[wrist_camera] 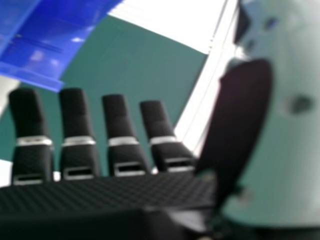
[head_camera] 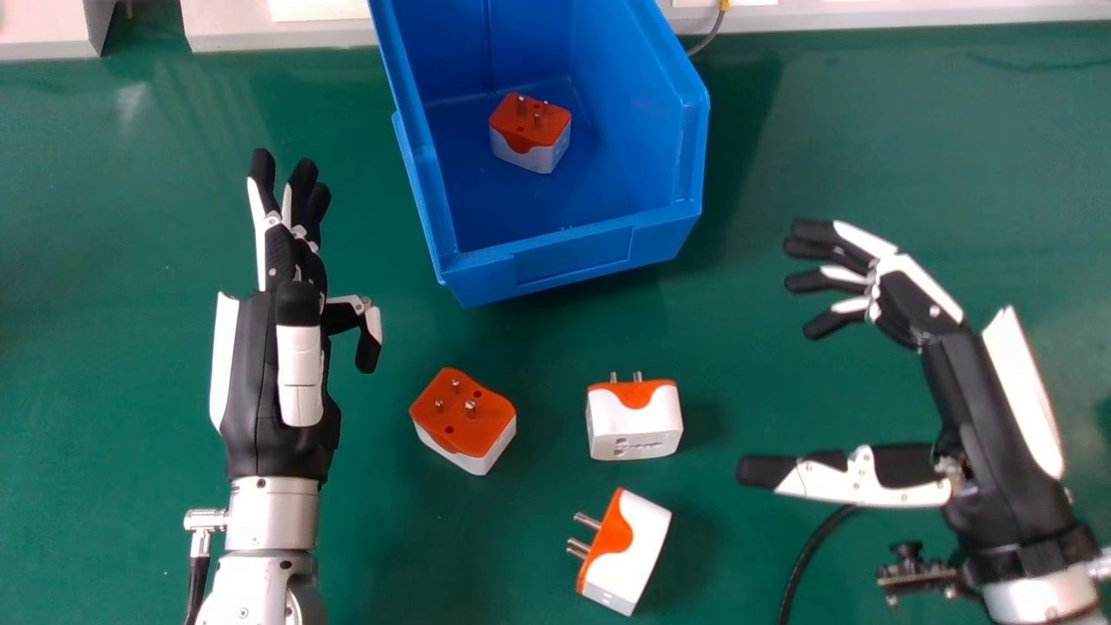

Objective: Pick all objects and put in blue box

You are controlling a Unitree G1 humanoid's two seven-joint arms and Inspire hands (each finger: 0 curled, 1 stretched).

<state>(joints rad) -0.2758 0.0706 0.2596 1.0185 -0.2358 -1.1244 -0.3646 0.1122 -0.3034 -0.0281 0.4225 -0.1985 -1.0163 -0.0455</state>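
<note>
My left hand (head_camera: 291, 347) is over the table's left part, fingers straight, holding nothing. My right hand (head_camera: 946, 373) hovers at the right with relaxed fingers and its thumb apart; in the right hand view the same hand (wrist_camera: 117, 195) shows nothing in its grasp. The blue box (head_camera: 573, 273), also in the right hand view (wrist_camera: 45, 52), holds one orange and white adapter (head_camera: 530, 132). Between the hands lie three more: one adapter (head_camera: 464, 419) with its pins up nearest my left hand, an adapter (head_camera: 635, 420) in the middle, and an adapter (head_camera: 627, 551) with its pins pointing left, closest to the front.
The green table (head_camera: 130, 417) carries everything. Along its back edge runs a pale ledge (head_camera: 278, 35) behind the box. A black cable (head_camera: 807, 555) hangs near my right wrist, and another cable (head_camera: 713, 39) is behind the box.
</note>
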